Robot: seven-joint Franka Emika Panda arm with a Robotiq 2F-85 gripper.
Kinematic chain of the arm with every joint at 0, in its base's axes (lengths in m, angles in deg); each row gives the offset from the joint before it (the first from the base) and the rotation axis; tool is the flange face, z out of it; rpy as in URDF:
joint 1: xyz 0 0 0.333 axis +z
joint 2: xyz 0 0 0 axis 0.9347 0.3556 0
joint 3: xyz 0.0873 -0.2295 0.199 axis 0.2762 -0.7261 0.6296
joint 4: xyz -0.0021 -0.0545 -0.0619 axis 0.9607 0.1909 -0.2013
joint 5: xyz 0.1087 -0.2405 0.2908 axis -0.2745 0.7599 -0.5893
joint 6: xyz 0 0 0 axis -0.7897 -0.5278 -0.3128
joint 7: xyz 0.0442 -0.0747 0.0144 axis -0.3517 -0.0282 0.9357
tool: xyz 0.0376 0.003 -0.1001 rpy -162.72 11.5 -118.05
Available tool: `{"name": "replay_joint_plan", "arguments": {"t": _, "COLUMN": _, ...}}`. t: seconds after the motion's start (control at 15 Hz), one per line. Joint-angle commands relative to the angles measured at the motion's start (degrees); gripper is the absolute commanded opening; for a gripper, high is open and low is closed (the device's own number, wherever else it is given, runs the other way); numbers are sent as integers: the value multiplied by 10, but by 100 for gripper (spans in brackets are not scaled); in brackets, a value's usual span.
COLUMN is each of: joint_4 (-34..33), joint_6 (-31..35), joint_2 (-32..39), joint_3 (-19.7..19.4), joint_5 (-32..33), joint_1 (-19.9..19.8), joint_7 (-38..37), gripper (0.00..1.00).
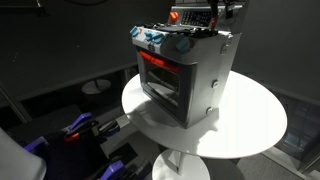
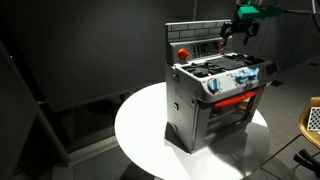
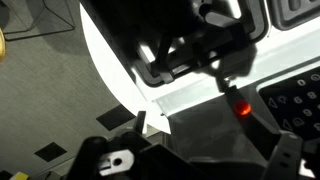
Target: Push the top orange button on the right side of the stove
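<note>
Slippage is my first worry. The pincer hangs at the raised back panel of the stove, and it is spread open. In the wrist view, a red-lit control glows close under it. An off-centre push that high could skid onto a neighbouring control, or tip the stove backward. The stove's front sits near the rim of the round counter, with bare top behind it and free air above the panel.
</note>
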Motion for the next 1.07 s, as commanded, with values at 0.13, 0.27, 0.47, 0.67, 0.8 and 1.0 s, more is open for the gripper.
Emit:
{"name": "replay_joint_plan", "arguments": {"t": 0.13, "joint_4": -33, "joint_6": -7, "joint_2": 19, "joint_3": -10, "joint_5": -9, "joint_1": 5, "joint_7": 8, "gripper": 100}}
{"name": "replay_joint_plan", "arguments": {"t": 0.27, "joint_4": -34, "joint_6": -8, "joint_2": 19, "joint_3": -11, "joint_5": -9, "joint_1": 5, "joint_7": 9, "gripper": 100}}
{"name": "replay_joint_plan", "arguments": {"t": 0.47, "joint_4": -24, "joint_6": -15, "joint_2": 8, "joint_3": -9, "joint_5": -15, "joint_1": 4, "joint_7": 18, "gripper": 100}}
{"name": "replay_joint_plan", "arguments": {"t": 0.67, "joint_4": -15, "joint_6": -31, "joint_2": -4, "joint_3": -6, "joint_5": -28, "joint_1": 3, "joint_7": 35, "gripper": 100}}
{"name": "replay_joint_plan", "arguments": {"t": 0.8, "joint_4": -10, "joint_6": -44, "joint_2": -12, "joint_3": -5, "joint_5": -36, "joint_1": 3, "joint_7": 46, "gripper": 100}}
{"name": "replay_joint_plan", "arguments": {"t": 1.0, "joint_4": -4, "joint_6": -80, "joint_2": -24, "joint_3": -4, "joint_5": -44, "joint_1": 4, "joint_7": 62, "gripper": 100}}
